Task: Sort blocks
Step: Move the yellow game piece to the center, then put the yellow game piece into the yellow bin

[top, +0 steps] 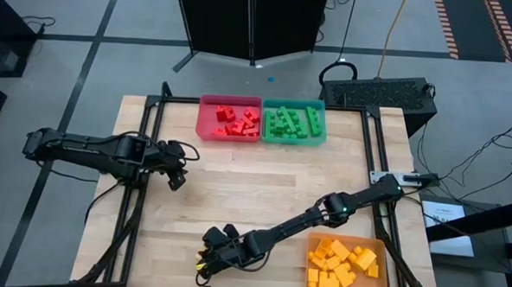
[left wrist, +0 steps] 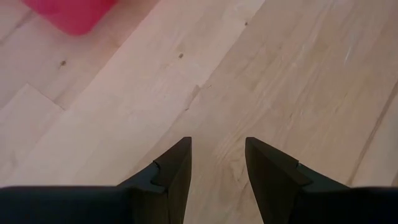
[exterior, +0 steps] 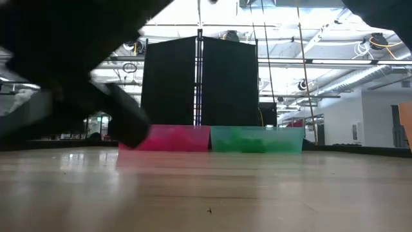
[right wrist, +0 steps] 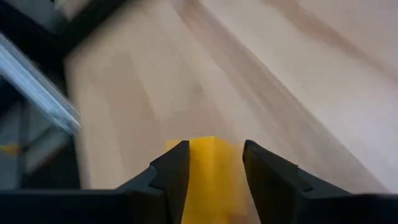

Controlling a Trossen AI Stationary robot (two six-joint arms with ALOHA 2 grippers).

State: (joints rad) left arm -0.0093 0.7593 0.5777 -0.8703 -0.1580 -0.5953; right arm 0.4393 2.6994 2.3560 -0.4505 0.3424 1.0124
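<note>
My right gripper (top: 203, 264) reaches to the table's near edge, left of centre, and is shut on a yellow block (right wrist: 211, 174). My left gripper (top: 180, 173) waits open over bare wood at the table's left (left wrist: 217, 143). Red blocks (top: 235, 121) lie in the red tray (top: 207, 102). Green blocks (top: 293, 123) lie in the teal tray (top: 321, 110). Several yellow blocks (top: 337, 264) fill the orange tray (top: 380, 283) at the near right. My right gripper has the yellow block (right wrist: 208, 158) pinched between its two fingers (right wrist: 171, 168), which stand on opposite sides of it. The fingers slant toward the table's near left corner. I cannot tell whether the block is lifted clear of the wood.
The red and teal trays stand side by side at the far edge (exterior: 170, 138) (exterior: 257, 138). A corner of the red tray (left wrist: 71, 15) shows ahead of my left gripper. Bare wood spans the table's middle (top: 271, 183). A dark arm (exterior: 77, 71) blocks the low view's upper left.
</note>
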